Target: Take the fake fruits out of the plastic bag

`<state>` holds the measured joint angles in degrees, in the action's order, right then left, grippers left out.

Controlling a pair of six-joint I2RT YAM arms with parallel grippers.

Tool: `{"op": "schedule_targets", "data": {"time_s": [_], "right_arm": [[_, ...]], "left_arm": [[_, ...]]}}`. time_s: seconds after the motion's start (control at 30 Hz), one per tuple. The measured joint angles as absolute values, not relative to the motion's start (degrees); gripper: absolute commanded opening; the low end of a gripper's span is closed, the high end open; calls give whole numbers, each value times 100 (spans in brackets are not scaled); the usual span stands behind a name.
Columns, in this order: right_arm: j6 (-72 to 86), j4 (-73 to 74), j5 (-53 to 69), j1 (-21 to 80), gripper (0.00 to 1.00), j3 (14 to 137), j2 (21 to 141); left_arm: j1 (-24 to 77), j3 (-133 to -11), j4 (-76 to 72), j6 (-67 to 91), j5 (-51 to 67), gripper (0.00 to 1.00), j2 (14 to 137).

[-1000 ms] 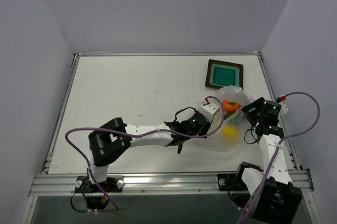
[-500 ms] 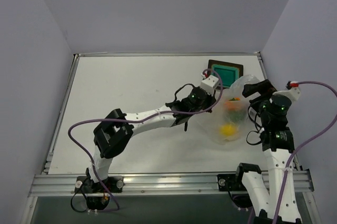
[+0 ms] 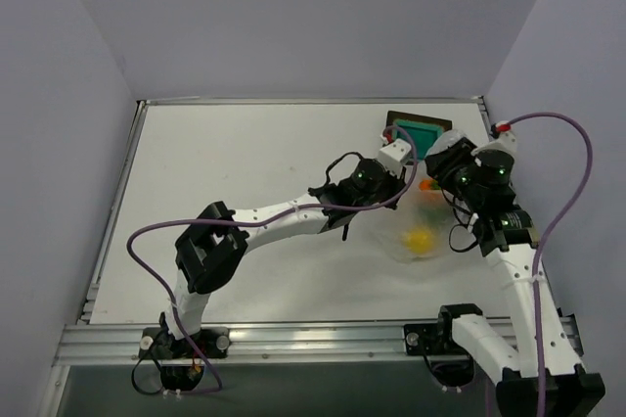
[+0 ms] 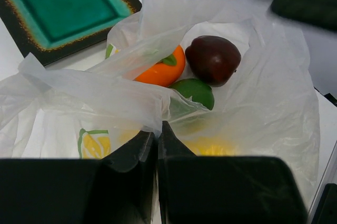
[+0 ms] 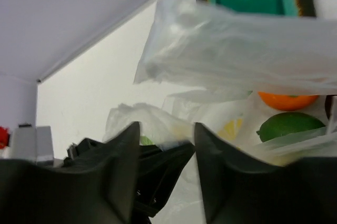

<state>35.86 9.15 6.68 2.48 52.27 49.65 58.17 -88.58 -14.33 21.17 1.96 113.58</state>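
1. Pinching a fold of the plastic bag (image 4: 263, 103), the left gripper (image 4: 156, 129) has its jaws pressed together on the thin film at the bag's near rim.
2. Just past that pinch the bag's mouth gapes. Inside lie an orange fruit (image 4: 160, 71) with a green stem, a dark red fruit (image 4: 213, 58) just beside it, and a green fruit (image 4: 195, 91) tucked below the two.
3. The lemon (image 3: 420, 239) shows as a yellow blur through the film, lower in the bag and apart from the other three.
4. The right gripper (image 5: 165, 129) is at the bag's opposite side with its jaws standing apart. Crinkled film shows in the gap, though whether the pads touch it cannot be told.
5. A loose flap of film hangs across the right wrist view, blurred, above the fruit.
6. The dark tray (image 3: 416, 130) with its teal inside lies just beyond the bag, one corner at the film's edge.
7. On the table (image 3: 245, 162) the bag sits near the right rail and toward the far edge — the white surface spreads wide to the left, crossed by the left arm.
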Motion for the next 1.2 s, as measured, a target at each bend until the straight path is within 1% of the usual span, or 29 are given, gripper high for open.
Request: {"op": "schedule_targets", "data": {"time_s": [0.07, 0.1, 0.13, 0.2, 0.27, 0.33, 0.37, 0.4, 0.43, 0.47, 0.5, 0.57, 0.77, 0.93, 1.17, 1.2], "right_arm": [[3649, 906, 436, 679, 64, 5140, 5153], [3662, 875, 292, 843, 75, 5100, 5249], [3691, 825, 139, 928, 78, 5061, 5360], [3763, 615, -244, 961, 77, 4941, 5627], [3857, 388, -604, 956, 72, 4805, 5894], [3924, 196, -950, 939, 60, 4737, 6224], [3957, 86, -1087, 923, 50, 4737, 6405], [3975, -43, -1201, 904, 28, 4744, 6602], [3968, -165, -1297, 884, 18, 4748, 6799], [3999, -270, -1361, 854, 12, 4777, 6997], [4025, -373, -1409, 814, 3, 4823, 7190], [4032, -611, -1463, 685, 0, 4910, 7572], [3907, -1240, -1509, 106, 0, 5052, 8309], [3758, -1653, -1223, -408, 0, 5236, 9148], [3675, -1765, -886, -451, 0, 5741, 10141], [3656, -1782, -851, -440, 0, 5780, 10213]], "left_arm": [[5817, -8858, -1428, 2097, 246, 2, 11358], [5817, -8853, -1431, 2093, 281, 2, 11356], [5817, -8823, -1444, 2084, 307, 2, 11340], [5817, -8661, -1509, 2084, 336, 2, 11260], [5817, -8431, -1542, 2095, 366, 2, 11150], [5817, -8165, -1612, 2130, 416, 2, 11028], [5819, -8036, -1625, 2147, 443, 2, 10969], [5833, -7909, -1667, 2163, 460, 2, 10919], [5846, -7773, -1712, 2176, 469, 2, 10862], [5865, -7647, -1734, 2193, 473, 2, 10818], [5896, -7520, -1772, 2224, 475, 2, 10777], [5975, -7295, -1861, 2298, 473, 2, 10724], [6254, -6504, -2150, 2561, 495, 2, 10582], [6479, -6049, -2294, 2668, 451, 2, 10573], [6643, -5948, -2335, 2700, 338, 2, 10711], [6643, -5968, -2307, 2696, 292, 4, 10750]]}}
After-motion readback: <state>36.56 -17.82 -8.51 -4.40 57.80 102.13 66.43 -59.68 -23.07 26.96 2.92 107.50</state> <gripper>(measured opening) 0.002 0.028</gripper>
